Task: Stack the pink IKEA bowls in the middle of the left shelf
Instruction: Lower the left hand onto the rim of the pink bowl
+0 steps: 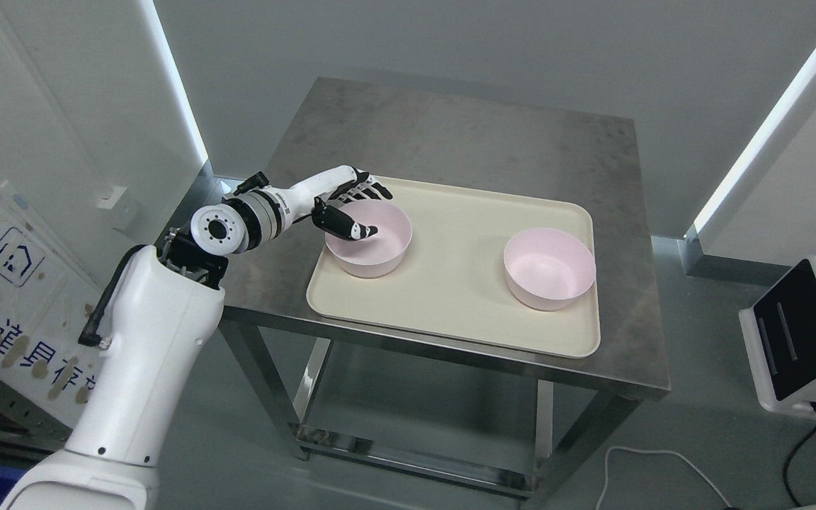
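Two pink bowls stand on a cream tray [450, 312] on a steel table. The left bowl [380, 248] sits at the tray's left end and the right bowl [550, 273] near its right edge, well apart. My left hand [377, 210] reaches in from the lower left to the left bowl's far-left rim. Its thumb [355, 227] is inside the bowl and its fingers [369, 190] lie along the outside of the rim, open around the wall. The bowl rests on the tray. The right arm does not show.
The steel table [465, 142] has bare surface behind the tray and a lower crossbar [415, 425] underneath. A white device with a dark screen [801, 333] stands at the right, cables on the floor below it. A signboard [11, 283] leans at the left.
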Available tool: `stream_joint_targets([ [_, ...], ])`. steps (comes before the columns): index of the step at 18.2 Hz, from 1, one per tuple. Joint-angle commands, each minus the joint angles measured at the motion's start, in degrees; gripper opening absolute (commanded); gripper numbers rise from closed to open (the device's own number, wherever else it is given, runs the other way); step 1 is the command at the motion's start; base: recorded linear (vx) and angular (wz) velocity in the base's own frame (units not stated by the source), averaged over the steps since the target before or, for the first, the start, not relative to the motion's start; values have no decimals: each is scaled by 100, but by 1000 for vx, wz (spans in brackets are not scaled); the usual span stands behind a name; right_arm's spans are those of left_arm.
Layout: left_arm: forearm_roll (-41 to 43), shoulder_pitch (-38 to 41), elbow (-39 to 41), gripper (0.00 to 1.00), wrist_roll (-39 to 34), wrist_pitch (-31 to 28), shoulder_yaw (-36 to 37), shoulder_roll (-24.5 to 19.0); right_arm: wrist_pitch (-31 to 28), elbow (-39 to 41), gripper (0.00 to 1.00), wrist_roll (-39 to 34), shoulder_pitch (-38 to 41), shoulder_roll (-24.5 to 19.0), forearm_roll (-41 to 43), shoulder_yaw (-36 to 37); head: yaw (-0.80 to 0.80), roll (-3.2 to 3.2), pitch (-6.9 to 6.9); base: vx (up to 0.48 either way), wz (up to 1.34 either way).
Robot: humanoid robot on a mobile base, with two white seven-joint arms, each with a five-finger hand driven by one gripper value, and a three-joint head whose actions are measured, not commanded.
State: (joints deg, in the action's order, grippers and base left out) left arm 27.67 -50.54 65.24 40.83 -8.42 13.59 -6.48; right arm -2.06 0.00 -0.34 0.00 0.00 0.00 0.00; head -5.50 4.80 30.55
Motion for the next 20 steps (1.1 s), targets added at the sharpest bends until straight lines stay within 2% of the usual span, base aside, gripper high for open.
stream_joint_targets([
  [1,2,-35,-143,36,-31,-2,39,164,4,193,100,-2,9,100,0,62,0,0,0,0,0],
  [3,-7,-44,-327,30,-48,59,-40,191,4,193,100,-2,9,100,0,62,0,0,0,0,0],
  [4,-7,-53,-389,27,-66,233,-102,191,4,193,100,-2,9,100,0,62,0,0,0,0,0],
  [9,-16,-9,-600,2,-75,1306,-155,217,4,193,100,-2,17,100,0,62,0,0,0,0,0],
  [15,-16,-27,-609,0,-136,1378,-243,384,4,193,100,-2,9,100,0,62,0,0,0,0,0],
  [20,-42,-35,-592,7,-40,1622,-347,314,4,193,100,-2,9,100,0,62,0,0,0,0,0],
])
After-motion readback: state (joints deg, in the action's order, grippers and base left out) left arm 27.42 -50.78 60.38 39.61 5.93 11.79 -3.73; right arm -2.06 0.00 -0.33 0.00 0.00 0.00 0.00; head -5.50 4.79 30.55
